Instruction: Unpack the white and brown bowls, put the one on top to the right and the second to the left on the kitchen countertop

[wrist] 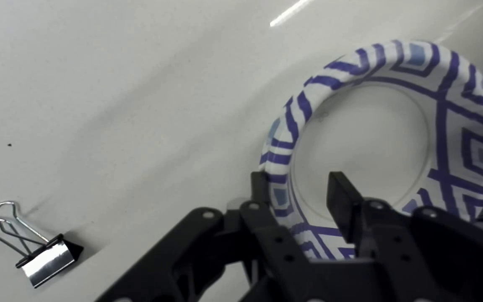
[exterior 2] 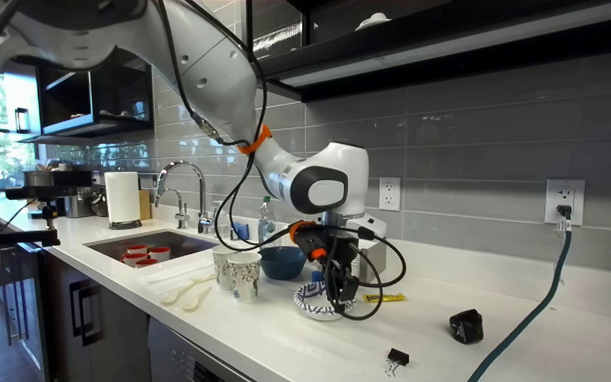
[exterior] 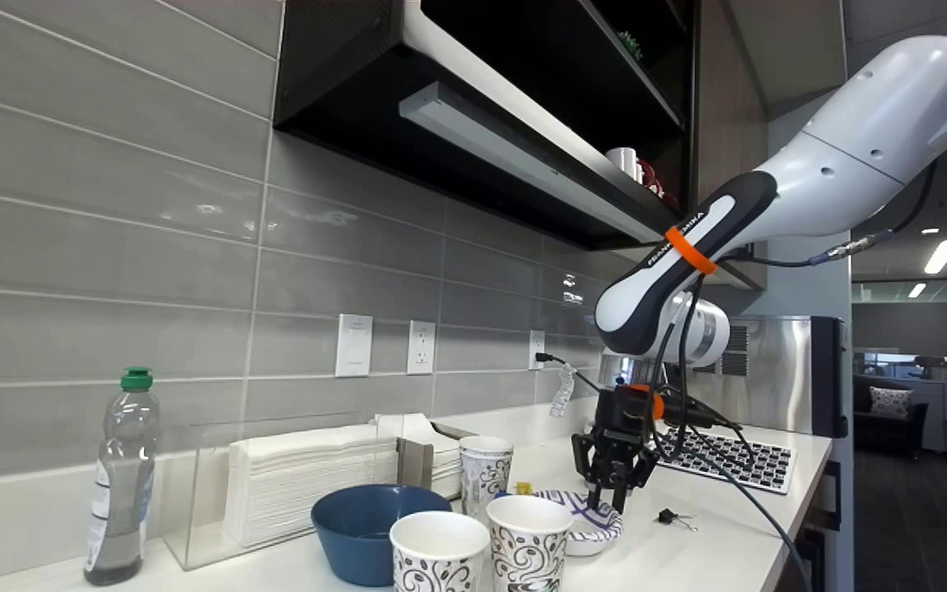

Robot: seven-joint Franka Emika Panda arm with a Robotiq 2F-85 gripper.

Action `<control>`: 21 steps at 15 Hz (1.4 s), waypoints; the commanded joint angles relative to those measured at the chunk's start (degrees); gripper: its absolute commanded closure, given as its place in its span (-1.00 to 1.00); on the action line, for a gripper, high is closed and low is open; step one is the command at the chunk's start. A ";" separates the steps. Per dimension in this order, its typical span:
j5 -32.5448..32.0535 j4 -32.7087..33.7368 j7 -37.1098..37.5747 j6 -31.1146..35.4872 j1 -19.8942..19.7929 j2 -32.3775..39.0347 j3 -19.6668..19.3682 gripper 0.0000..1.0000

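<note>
The patterned bowls sit upright on the pale countertop (exterior 2: pixel 252 339) as what looks like a nested stack; the top bowl (wrist: pixel 447 126) is white with purple-blue markings. A doubled rim edge shows at its left in the wrist view, but the lower bowl is mostly hidden. The stack also shows in both exterior views (exterior: pixel 593 538) (exterior 2: pixel 311 302). My gripper (wrist: pixel 300 188) is open and points down at the stack's edge. One finger is outside the rim and the other is over the bowl's inside, with a gap between the rim and the inner finger. The gripper also shows in both exterior views (exterior: pixel 607 501) (exterior 2: pixel 343 305).
Patterned cups (exterior: pixel 529 543) and a blue bowl (exterior 2: pixel 282 262) stand close to the stack. A binder clip (wrist: pixel 50 260), a yellow packet (exterior 2: pixel 385 297) and a black item (exterior 2: pixel 466 326) lie on the counter. A napkin holder (exterior: pixel 301 485) stands by the wall. A sink (exterior 2: pixel 178 241) lies beyond the cups.
</note>
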 commanded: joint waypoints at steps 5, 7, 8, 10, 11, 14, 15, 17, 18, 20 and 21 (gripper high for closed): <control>-0.13 0.81 -0.37 -1.01 -0.53 -0.13 0.13 1.00; -0.17 0.70 -0.27 -0.92 -0.54 -0.31 0.06 0.96; -0.10 0.57 -0.26 -0.86 -0.55 -0.50 0.04 0.97; 0.22 0.30 -0.55 -0.69 -0.63 -1.05 0.09 1.00; 0.49 0.16 -0.75 -0.53 -0.71 -1.34 0.13 0.99; 2.30 -0.46 -2.26 -0.25 -1.27 -2.79 0.54 0.99; 2.84 -0.59 -2.76 -0.15 -1.44 -3.19 0.62 0.99; 5.00 -0.93 -4.58 0.08 -1.96 -4.06 0.90 0.99; 7.13 -1.16 -6.17 0.47 -2.43 -4.57 1.21 0.99; 12.94 -1.68 -10.72 0.88 -3.63 -5.66 1.90 0.99; 16.03 -1.81 -13.18 0.65 -4.21 -6.14 2.15 0.99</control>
